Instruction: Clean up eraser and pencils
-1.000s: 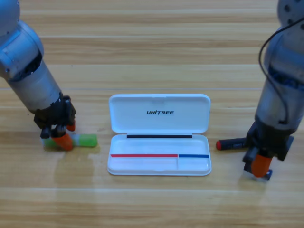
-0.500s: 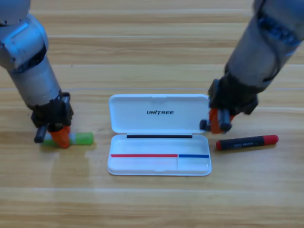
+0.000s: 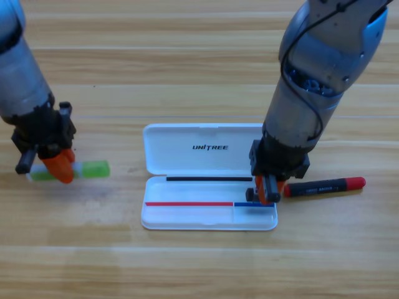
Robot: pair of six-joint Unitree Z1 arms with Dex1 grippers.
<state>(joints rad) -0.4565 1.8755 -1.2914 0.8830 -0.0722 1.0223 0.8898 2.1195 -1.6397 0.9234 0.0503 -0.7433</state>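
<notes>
Two risks stood out: the right gripper (image 3: 265, 192), its fingers' gap hidden and the eraser unseen, hung over the open white case (image 3: 209, 212), beside the red pencil (image 3: 324, 185), while the left gripper (image 3: 53, 163) held the green pencil (image 3: 93, 169) up off the table, grip unclear, so either might spill onto the tabletop (image 3: 187, 268).

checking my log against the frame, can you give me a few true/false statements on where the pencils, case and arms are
1. The case is open. True.
2. The red pencil lies in the case. False: it lies on the table, right of the case.
3. The right gripper is over the case's right end. True.
4. The green pencil is right of the case. False: it is left of it, at the left gripper.
5. The eraser is plainly visible. False: it cannot be seen.
</notes>
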